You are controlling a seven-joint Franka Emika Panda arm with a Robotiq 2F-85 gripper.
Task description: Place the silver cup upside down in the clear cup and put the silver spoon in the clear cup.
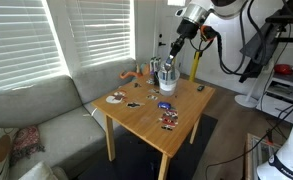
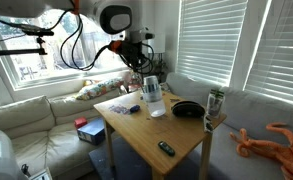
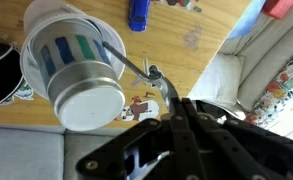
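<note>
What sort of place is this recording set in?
Probably a home living room: a grey sofa beside the small wooden table, slatted window blinds behind it, and an orange stuffed toy on the cushions.

Table (image 1: 136,115): light honey wood, faint grain.
Clear cup (image 3: 34,60): milky white, see-through. Blue and green upright stripes show at its wall; cannot tell which surface carries them.
Silver cup (image 3: 86,95): dull grey metal, pale whitish base.
Spoon (image 3: 136,68): shiny grey.
Jaws: black.
Bowl (image 2: 189,108): black.
Stick (image 1: 196,62): yellow.
Plush octopus (image 2: 276,140): orange.
Can (image 2: 215,102): green and white.
Box (image 2: 83,127): red and blue.
Sofa (image 1: 46,100): grey-beige, plain.
Cushion (image 3: 286,90): white, floral print in red, green and blue.
Blinds (image 1: 86,30): white slats.
</note>
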